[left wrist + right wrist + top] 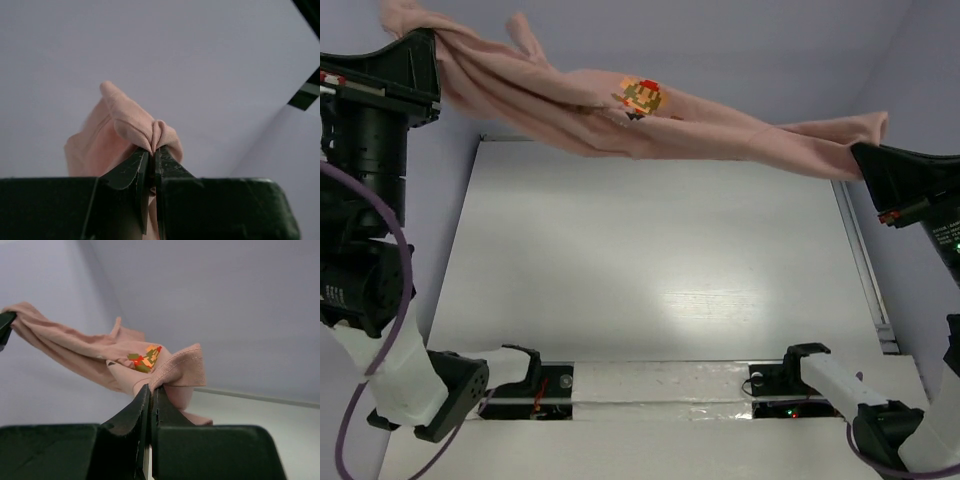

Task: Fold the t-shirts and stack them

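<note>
1. Top view looks down on the whole bench (650,260) from high above its near edge.
2. Each wrist view looks close along its own jaws.
3. All three share the shirt (720,135).

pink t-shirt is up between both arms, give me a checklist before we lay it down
1. Left gripper shut on the pink t-shirt: ok.
2. Right gripper shut on a stitched hem: ok.
3. Shirt hanging off the white table: ok.
4. Fabric spread flat between the grippers: not ok, bunched and twisted.
5. Pixel graphic facing the top camera: ok.
6. Matching corners gripped: cannot tell.
</note>
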Robot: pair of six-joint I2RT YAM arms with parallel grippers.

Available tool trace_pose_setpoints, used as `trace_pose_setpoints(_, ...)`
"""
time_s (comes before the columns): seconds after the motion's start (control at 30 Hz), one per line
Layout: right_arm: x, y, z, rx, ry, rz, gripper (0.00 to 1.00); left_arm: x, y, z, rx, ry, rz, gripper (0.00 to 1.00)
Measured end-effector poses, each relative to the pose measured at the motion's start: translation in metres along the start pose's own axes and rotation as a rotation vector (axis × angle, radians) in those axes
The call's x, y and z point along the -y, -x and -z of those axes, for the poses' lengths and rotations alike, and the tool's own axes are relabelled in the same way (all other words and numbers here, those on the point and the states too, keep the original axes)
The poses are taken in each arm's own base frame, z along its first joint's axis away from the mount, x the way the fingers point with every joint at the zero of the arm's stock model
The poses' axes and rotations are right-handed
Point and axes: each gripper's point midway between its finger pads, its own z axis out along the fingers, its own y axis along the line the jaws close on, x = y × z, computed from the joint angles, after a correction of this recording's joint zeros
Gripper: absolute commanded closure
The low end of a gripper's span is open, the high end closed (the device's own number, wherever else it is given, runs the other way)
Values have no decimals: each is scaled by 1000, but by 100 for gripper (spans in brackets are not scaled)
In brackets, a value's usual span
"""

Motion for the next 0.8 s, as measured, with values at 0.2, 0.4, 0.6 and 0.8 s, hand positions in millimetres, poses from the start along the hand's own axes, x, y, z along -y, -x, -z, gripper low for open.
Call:
trace_pose_setpoints(0.2, 32, -50, -19, -119, -40, -30, 100, -57, -56, -43, -133, 114, -81, 100)
trace_pose_setpoints(0.4, 106, -160, -24, -393, -224, -85, 100, -188, -196, -113, -448, 340, -114, 100)
trace_pose_setpoints(0.6, 138, -200, -14, -478, -317, -60, 100, -301, -346, -125, -761, 482, -108, 100)
trace_pose_setpoints(0.8, 176, -287, 26, -643, -415, -99, 100, -373, -491, -89, -1047, 541, -179, 70)
